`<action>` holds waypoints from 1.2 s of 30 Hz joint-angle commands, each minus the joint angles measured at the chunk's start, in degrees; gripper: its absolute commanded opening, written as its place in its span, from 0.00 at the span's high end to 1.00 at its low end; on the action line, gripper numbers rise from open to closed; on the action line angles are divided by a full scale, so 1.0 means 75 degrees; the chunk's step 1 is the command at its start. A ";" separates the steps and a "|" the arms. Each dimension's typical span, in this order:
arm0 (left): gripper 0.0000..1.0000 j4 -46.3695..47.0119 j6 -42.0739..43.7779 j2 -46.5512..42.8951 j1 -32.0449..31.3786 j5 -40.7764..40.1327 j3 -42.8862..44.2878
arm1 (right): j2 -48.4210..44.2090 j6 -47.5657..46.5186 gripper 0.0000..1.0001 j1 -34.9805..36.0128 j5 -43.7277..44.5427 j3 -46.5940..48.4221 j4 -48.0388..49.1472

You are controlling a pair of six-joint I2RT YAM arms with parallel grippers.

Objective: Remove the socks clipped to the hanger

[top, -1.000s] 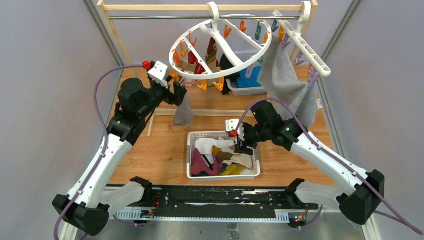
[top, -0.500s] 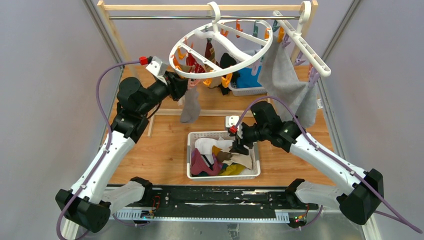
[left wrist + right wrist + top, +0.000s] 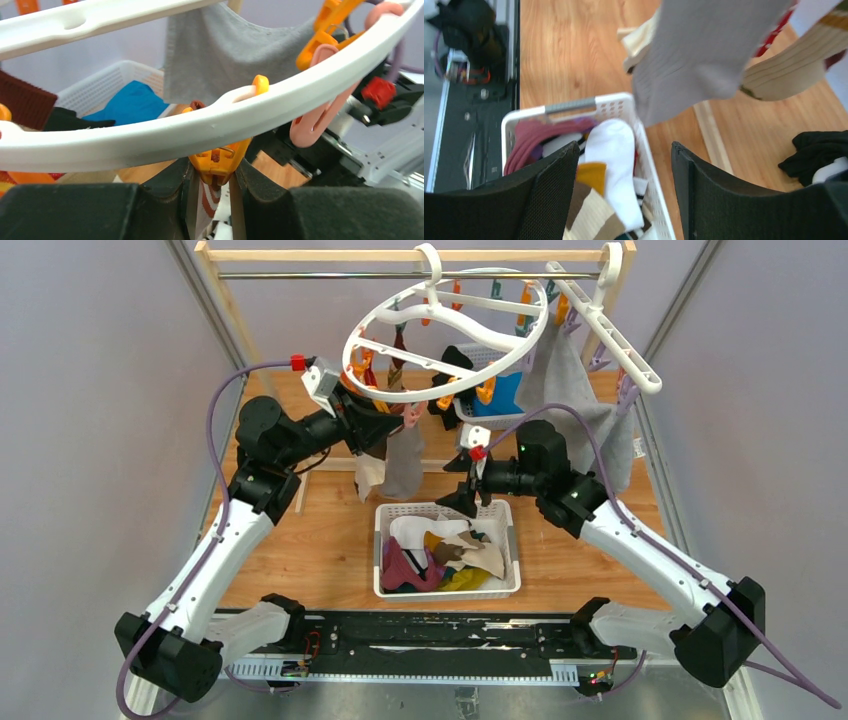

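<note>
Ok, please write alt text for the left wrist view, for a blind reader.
The left gripper pinches an orange clip under the white hanger, with a patterned sock below it. A grey cloth hangs behind.

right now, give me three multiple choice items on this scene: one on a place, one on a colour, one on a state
1. Where is the right gripper?
A. above the far rim of the basket
B. up on the rod
C. down by the arm bases

2. What colour is the clip between the fingers of the left gripper?
A. teal
B. orange
C. purple

3. How is the right gripper?
A. shut on a sock
B. shut on a clip
C. open, holding nothing

Answers: 1 A, the top view shows it over the basket's far rim. 2 B, the left wrist view shows an orange clip between the fingers. 3 C, the right wrist view shows its fingers apart with nothing between them.
</note>
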 commanded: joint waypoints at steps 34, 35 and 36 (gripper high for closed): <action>0.79 0.1690 -0.2022 -0.0348 0.0058 0.1477 -0.0494 | 0.1607 0.3654 1.00 -0.0232 -0.2058 0.0186 0.5192; 0.74 0.1696 -0.1970 -0.0376 0.0057 0.1442 -0.0509 | 0.1566 0.3658 1.00 -0.0240 -0.2015 0.0159 0.5171; 0.62 0.1702 -0.1896 -0.0396 0.0057 0.1414 -0.0532 | 0.1546 0.3691 1.00 -0.0237 -0.1988 0.0151 0.5157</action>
